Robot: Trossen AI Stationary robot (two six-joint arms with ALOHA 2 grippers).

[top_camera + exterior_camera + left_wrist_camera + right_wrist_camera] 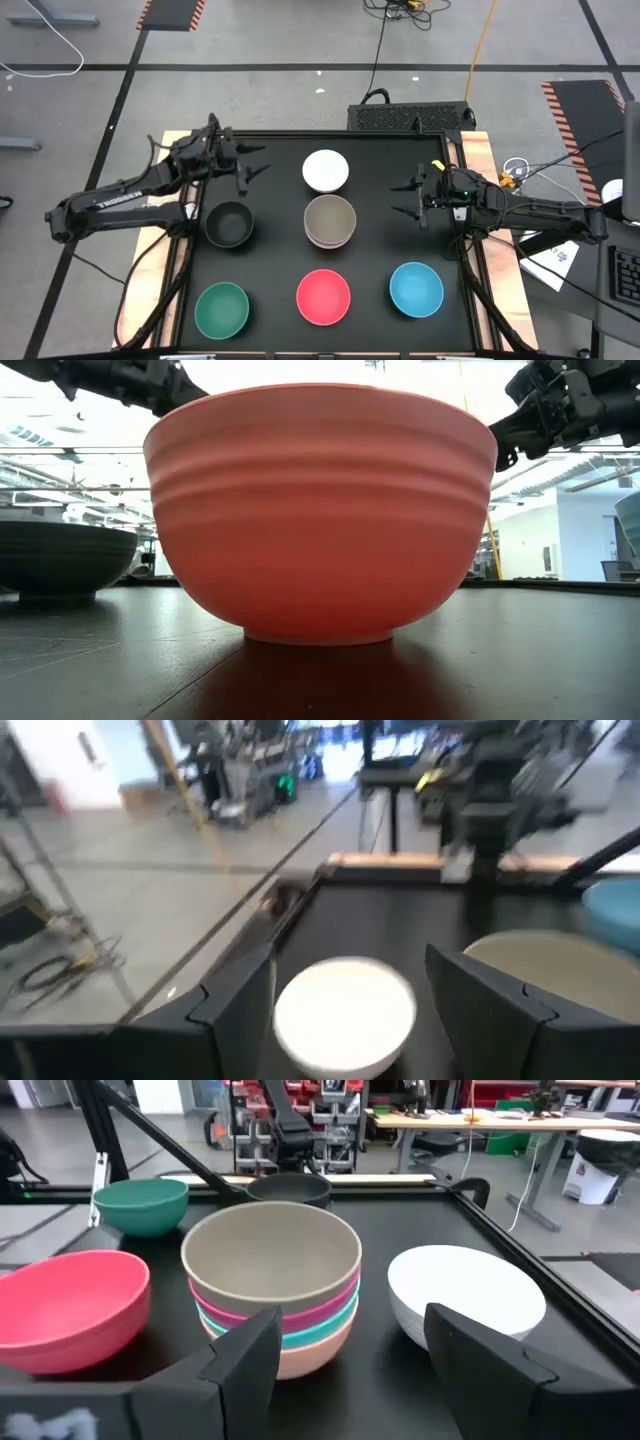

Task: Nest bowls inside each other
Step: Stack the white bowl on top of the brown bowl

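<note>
Six bowls or stacks stand on their bases on the black table. A white bowl (326,170) sits toward the far edge. In front of it is a stack (330,221) with a taupe bowl (272,1255) on top and magenta, teal and orange rims showing beneath. The black bowl (229,223) stands to the stack's left. Along the near edge are the green (222,309), red (324,297) and blue (416,289) bowls. My left gripper (255,164) hovers open, left of the white bowl (345,1015). My right gripper (405,197) hovers open, right of the stack, and touches nothing.
The raised table rim (462,150) frames the black mat. Bare mat lies between the right gripper and the stack, and between the left gripper and the white bowl. In the low view the red bowl (320,510) fills the middle, hiding most of what lies behind it.
</note>
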